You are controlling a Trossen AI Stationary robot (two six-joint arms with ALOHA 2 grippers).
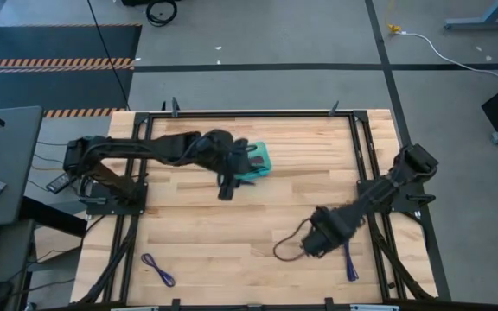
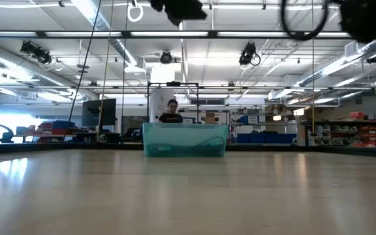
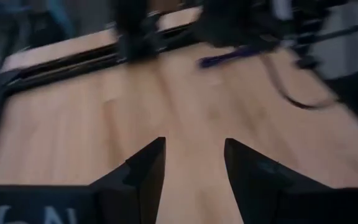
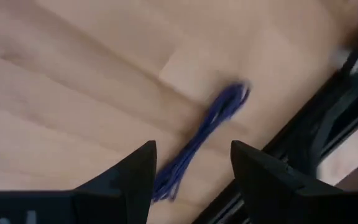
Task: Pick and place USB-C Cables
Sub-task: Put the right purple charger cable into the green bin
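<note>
One purple USB-C cable [image 4: 204, 140] lies flat on the wood beside the right frame rail, also in the high view [image 1: 350, 260] and far off in the left wrist view [image 3: 229, 57]. My right gripper [image 4: 192, 163] [image 1: 316, 244] hangs open above the table, and the cable's near end shows between its fingers. A second purple cable [image 1: 158, 269] lies near the table's near-left corner. My left gripper [image 3: 194, 158] [image 1: 226, 188] is open over bare wood, just near of the teal tray [image 1: 260, 159] [image 2: 185, 140]. The other cables are not visible.
A black metal frame [image 1: 366, 164] borders the table and runs close to the right-hand purple cable. A dark wire loop [image 1: 285, 246] hangs from my right arm. Bare wood lies between the two grippers. A person [image 2: 171, 112] stands in the room behind the tray.
</note>
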